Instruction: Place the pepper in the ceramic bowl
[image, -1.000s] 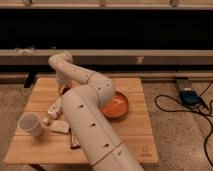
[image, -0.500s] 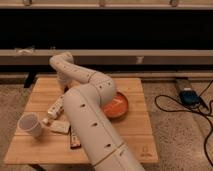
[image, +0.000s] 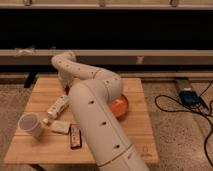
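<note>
Orange-red bowl (image: 120, 106) sits right of the arm on the wooden table (image: 44, 92).
Gripper (image: 64, 84) hangs far left, the pepper (image: 66, 89) a dark red speck at its tip; I cannot tell its grip.

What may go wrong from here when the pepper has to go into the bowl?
1. The tool is low at the far left of the table, by a small dark red thing, probably the pepper; the grip cannot be seen, so it might slip.
2. The white tube lies just in front of the tool; a low move might knock it.
3. The arm hides much of the bowl, so the drop might miss.
</note>
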